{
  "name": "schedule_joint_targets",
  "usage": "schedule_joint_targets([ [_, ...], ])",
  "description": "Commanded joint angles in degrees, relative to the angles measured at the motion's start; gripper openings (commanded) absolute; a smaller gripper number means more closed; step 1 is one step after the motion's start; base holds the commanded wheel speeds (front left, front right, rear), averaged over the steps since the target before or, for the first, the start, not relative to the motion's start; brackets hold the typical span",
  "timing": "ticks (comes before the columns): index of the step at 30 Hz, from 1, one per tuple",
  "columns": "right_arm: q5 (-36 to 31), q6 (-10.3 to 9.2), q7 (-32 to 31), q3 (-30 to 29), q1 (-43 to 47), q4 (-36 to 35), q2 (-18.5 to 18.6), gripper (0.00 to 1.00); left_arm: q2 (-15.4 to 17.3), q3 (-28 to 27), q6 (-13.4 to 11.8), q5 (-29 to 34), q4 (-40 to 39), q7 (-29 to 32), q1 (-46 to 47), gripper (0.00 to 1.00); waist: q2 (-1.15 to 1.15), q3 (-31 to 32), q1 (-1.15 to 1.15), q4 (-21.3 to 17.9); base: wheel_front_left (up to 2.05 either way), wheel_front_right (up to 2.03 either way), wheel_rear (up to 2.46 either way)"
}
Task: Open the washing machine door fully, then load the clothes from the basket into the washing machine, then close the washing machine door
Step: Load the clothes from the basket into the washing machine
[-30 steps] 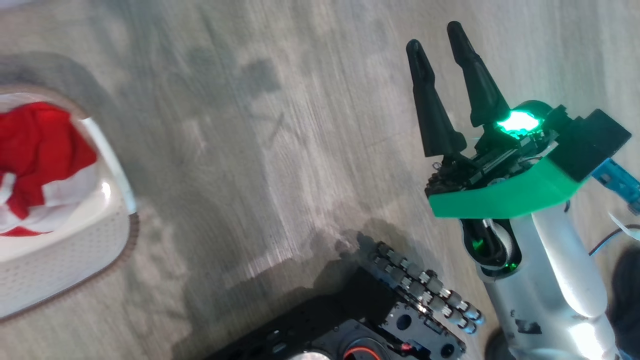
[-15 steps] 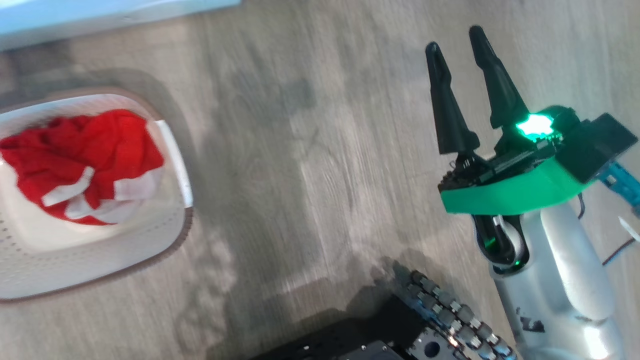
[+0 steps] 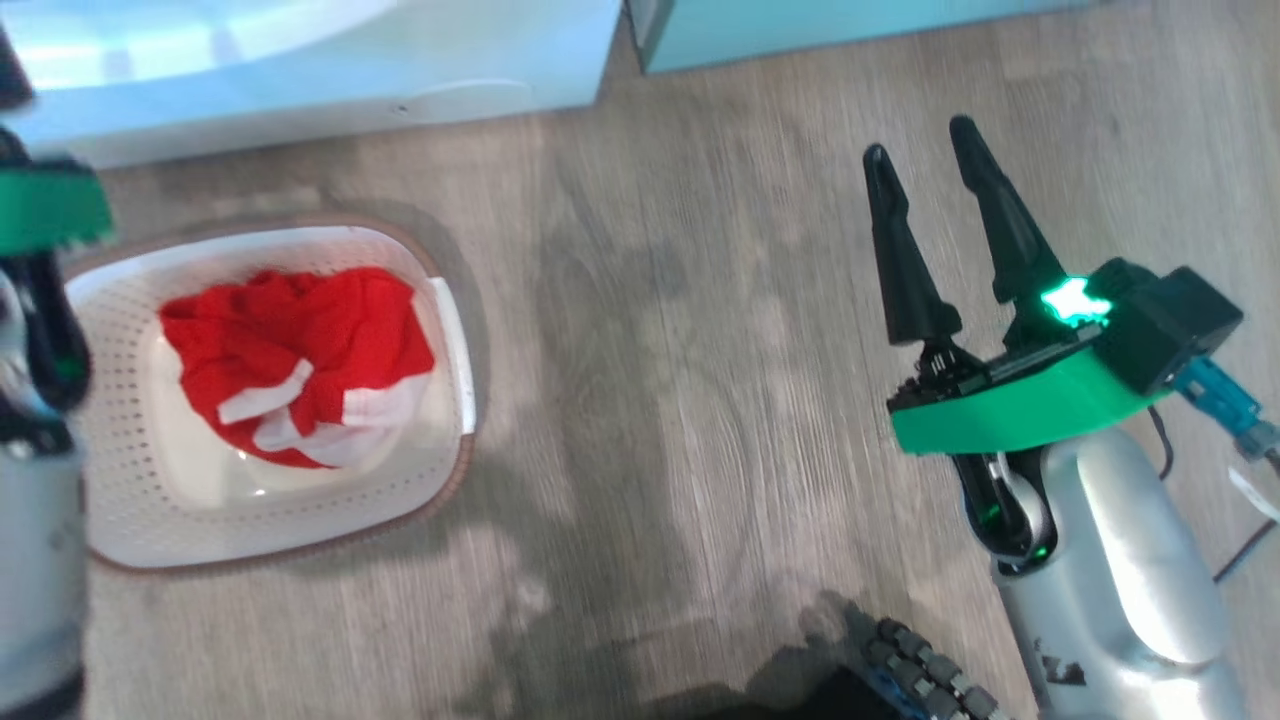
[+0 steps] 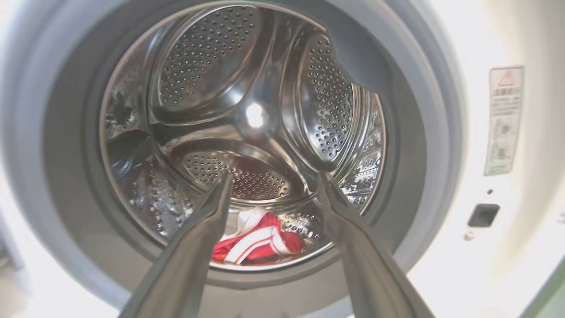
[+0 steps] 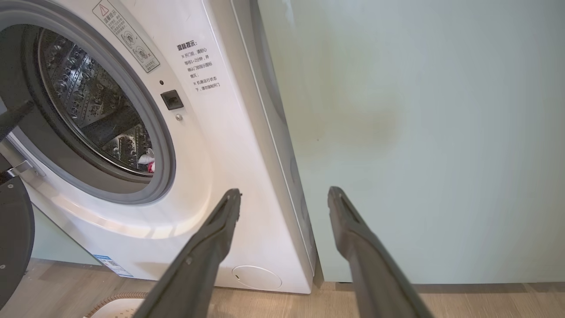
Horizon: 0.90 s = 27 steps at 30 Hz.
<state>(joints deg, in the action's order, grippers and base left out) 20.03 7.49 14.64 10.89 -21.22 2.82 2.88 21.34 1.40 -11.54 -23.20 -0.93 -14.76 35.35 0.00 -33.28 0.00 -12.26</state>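
Camera shift; clothes [image 3: 300,360] far from right end effector [image 3: 920,140]

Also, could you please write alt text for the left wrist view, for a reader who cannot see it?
The open washing machine shows its steel drum, with a red and white garment lying at the bottom. The left end effector, open and empty, points toward the drum, which a grey gasket rings; a warning label is on the white front at right.
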Motion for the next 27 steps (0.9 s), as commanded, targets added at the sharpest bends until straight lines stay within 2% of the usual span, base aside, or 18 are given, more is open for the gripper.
schedule_joint_targets([
  [1, -0.58, 0.00, 0.36, 0.48, 1.79, -1.21, -0.01, 1.00, 0.75, -2.89, -0.26, 0.99, -2.66, -0.23, -1.42, 1.00, 0.00, 2.35, 0.00, 1.66, 0.00, 0.00, 0.00],
  [6, -1.97, 0.00, 0.32, -0.46, 3.02, 0.31, -0.01, 1.00, -3.90, -5.80, 0.43, 3.09, -4.43, -0.23, -9.12, 1.00, 0.00, 6.14, 0.00, 3.25, 0.00, 0.00, 0.00],
  [13, -3.29, 0.00, -1.04, -2.68, 5.36, 1.41, -0.01, 1.00, -8.46, -8.38, 1.73, 5.99, -5.42, -0.23, -18.37, 1.00, 0.00, 11.34, 0.00, 5.25, 0.00, 0.00, 0.00],
  [21, -4.23, 0.00, -3.12, -4.68, 8.22, 2.40, -0.01, 1.00, -11.41, -8.94, 4.20, 7.81, -2.88, -0.23, -24.99, 1.00, 0.00, 17.22, 0.00, 7.12, 0.00, 0.00, 0.00],
  [27, -4.44, 0.00, -4.53, -5.71, 10.82, 2.73, -0.01, 1.00, -12.21, -8.43, 5.87, 8.79, -0.73, -0.24, -28.58, 1.00, 0.00, 21.50, 0.00, 7.80, 0.00, 0.00, 0.00],
])
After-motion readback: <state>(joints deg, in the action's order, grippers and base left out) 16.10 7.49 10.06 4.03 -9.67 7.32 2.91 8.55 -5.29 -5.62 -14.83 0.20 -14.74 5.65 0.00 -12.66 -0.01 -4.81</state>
